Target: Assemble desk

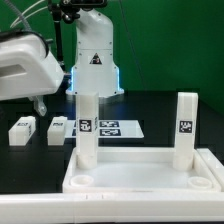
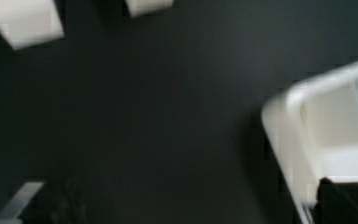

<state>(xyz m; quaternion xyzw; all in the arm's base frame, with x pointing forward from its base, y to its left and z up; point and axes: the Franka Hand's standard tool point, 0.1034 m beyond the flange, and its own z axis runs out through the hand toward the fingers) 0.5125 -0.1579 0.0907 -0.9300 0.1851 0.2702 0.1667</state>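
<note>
The desk top (image 1: 140, 172) lay rim-up on the dark tabletop (image 1: 150, 106). 2 upright legs stood in its far corner sockets, one (image 1: 87, 125) at the exterior view's left and one (image 1: 186, 125) at its right. Behind it, between them, lay the marker board (image 1: 110, 127). 2 loose legs (image 1: 22, 130) (image 1: 58, 128) lay beyond its left far corner. The claw (image 1: 40, 104) hung above those, apart from the desk top. It was open.
</note>
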